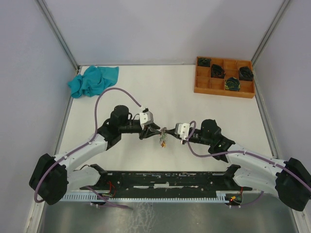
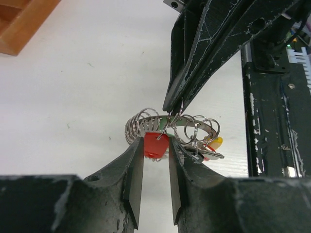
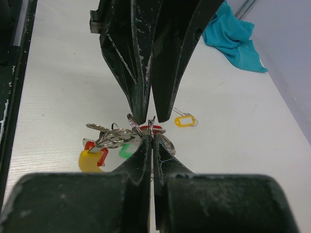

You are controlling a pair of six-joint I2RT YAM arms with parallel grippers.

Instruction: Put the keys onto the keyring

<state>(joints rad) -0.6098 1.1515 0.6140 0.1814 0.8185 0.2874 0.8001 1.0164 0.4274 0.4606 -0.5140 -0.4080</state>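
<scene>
Mid-threading: right gripper pinches the keyring, left gripper jaws spread (red key between); next, fetch the yellow-tagged key.

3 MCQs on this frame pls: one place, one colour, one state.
1. The teal cloth lies: A in the wooden tray; B at the table's far left corner; C under the right arm.
2. The tag between the left tool's fingers is: A red; B blue; C black.
3. The right tool is: A wide open; B out of view; C shut on the keyring.
Key: 1B, top view shows it there; 2A, left wrist view; 3C, its tips pinch a ring loop.
</scene>
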